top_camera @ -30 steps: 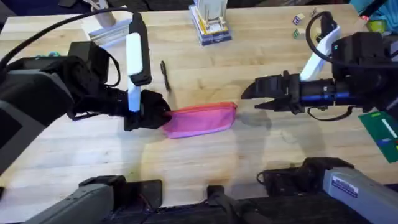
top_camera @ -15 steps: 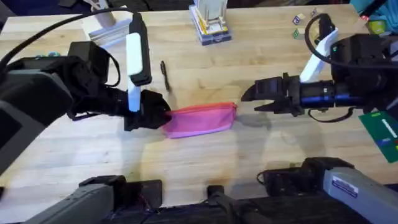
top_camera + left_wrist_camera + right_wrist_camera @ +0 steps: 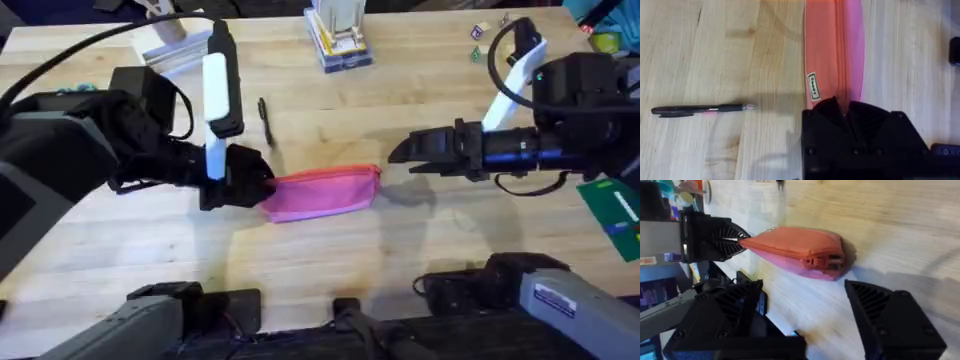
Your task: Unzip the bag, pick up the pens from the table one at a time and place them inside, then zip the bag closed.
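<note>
The left gripper (image 3: 258, 183) hides the bag's (image 3: 322, 192) left end, clamped on it; the right gripper (image 3: 400, 152) hovers center-right, jaws apart.

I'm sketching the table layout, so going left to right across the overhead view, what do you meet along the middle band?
Left gripper shut on the pouch's end → pink bag → bare table → right gripper, open → green card at the right edge.

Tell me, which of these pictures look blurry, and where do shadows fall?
Overhead: the left arm near the camera looks large and soft, and the bag casts a faint shadow to its right. Left wrist: the pen is fairly sharp. Right wrist: the table is smeared.
</note>
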Robot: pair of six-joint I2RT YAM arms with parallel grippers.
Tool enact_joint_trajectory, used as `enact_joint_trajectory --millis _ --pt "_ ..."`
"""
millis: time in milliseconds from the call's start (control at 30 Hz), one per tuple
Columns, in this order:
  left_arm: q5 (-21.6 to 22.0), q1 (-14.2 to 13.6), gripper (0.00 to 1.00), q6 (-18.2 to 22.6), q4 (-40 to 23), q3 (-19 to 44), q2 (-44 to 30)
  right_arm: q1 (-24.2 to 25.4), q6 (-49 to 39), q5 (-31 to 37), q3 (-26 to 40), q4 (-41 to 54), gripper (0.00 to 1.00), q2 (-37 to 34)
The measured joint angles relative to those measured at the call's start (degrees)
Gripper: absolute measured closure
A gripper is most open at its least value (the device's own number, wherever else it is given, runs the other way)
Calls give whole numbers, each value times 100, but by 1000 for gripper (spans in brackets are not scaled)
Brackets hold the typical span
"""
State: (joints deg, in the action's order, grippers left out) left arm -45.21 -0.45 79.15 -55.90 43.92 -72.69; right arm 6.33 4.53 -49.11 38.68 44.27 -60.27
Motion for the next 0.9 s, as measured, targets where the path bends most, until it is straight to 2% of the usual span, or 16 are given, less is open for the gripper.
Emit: enact_joint_trajectory --millis 267,567,633,900 --pt "0 0 959 0 0 0 0 0 -52 3 -137 -200 4 -151" --pt "0 0 959 0 0 0 0 -323 -28 -30 -214 -818 5 -646" --pt "0 0 959 0 0 0 0 -592 -24 -136 -216 -961 5 -1042" --pt "0 0 959 0 0 0 0 -740 34 -420 -241 -1368 5 -1431"
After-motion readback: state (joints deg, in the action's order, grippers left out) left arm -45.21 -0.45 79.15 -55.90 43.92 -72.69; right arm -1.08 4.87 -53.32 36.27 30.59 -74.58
